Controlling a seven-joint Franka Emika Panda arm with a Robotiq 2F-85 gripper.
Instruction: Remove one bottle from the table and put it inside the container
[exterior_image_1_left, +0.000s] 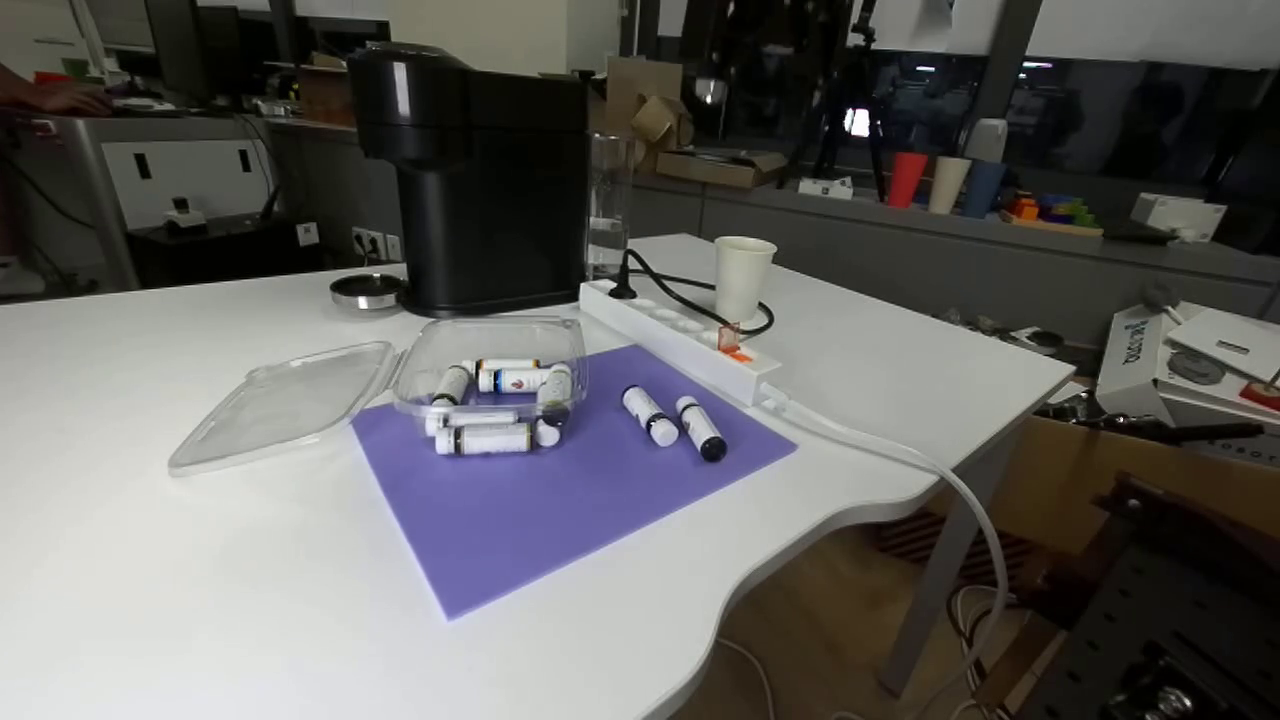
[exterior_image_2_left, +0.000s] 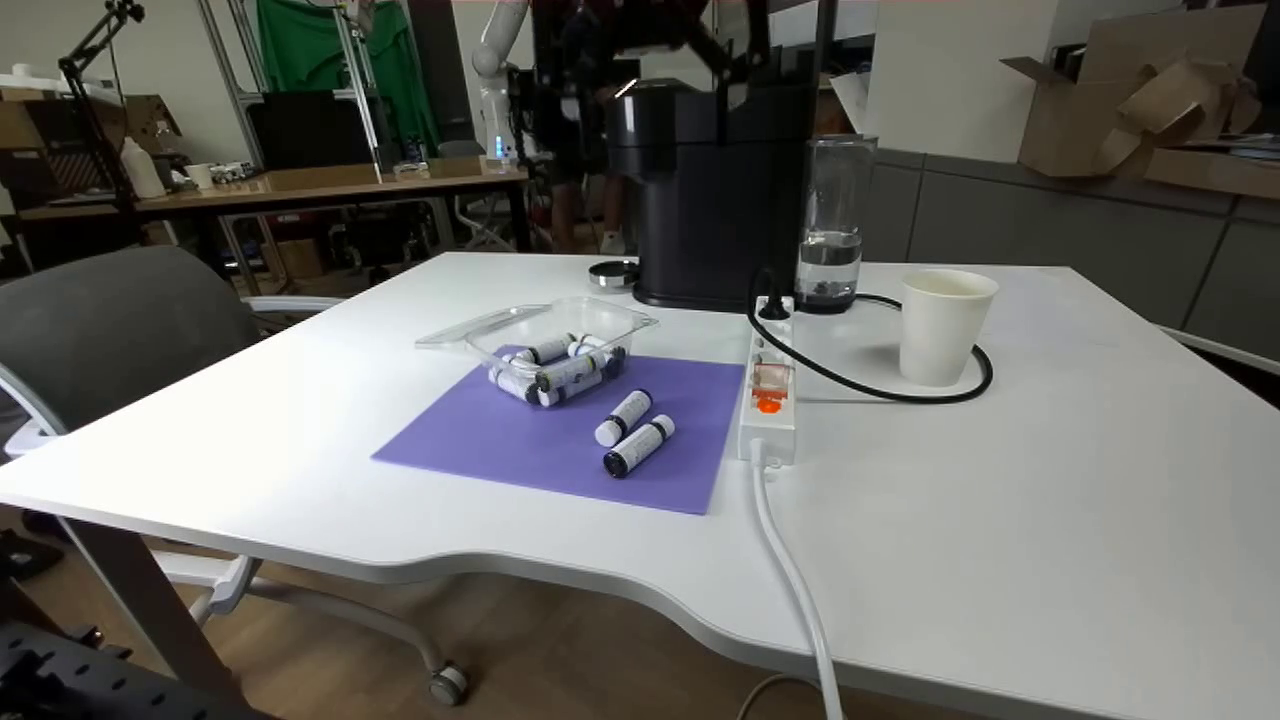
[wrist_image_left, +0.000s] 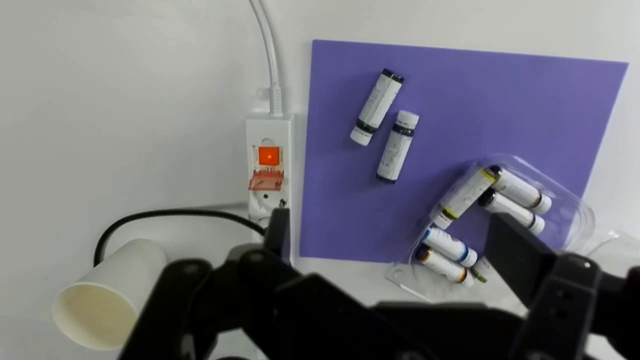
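Two loose white bottles with dark bands lie side by side on the purple mat: one bottle (exterior_image_1_left: 701, 428) (exterior_image_2_left: 639, 446) (wrist_image_left: 377, 106) has its dark end toward the table's front edge, the other bottle (exterior_image_1_left: 650, 415) (exterior_image_2_left: 623, 418) (wrist_image_left: 397, 146) its white end. The clear container (exterior_image_1_left: 500, 322) (wrist_image_left: 550, 180) stands open at the mat's back part, holding several similar bottles. The white table (exterior_image_1_left: 250, 570) (exterior_image_2_left: 300, 440) lies under everything. My gripper (wrist_image_left: 397, 245) is open and empty, above the table; its right finger covers part of the container in the wrist view. It shows blurred at the top of an exterior view (exterior_image_2_left: 650, 75).
The purple mat (exterior_image_1_left: 540, 530) lies beside a white power strip (exterior_image_1_left: 680, 340) (wrist_image_left: 270, 135) with a black cable. A white cup (exterior_image_1_left: 742, 280) (exterior_image_2_left: 945, 325) stands beyond the strip. A tall black machine (exterior_image_1_left: 490, 190) stands behind the container. The container's lid (exterior_image_1_left: 290, 405) lies folded open.
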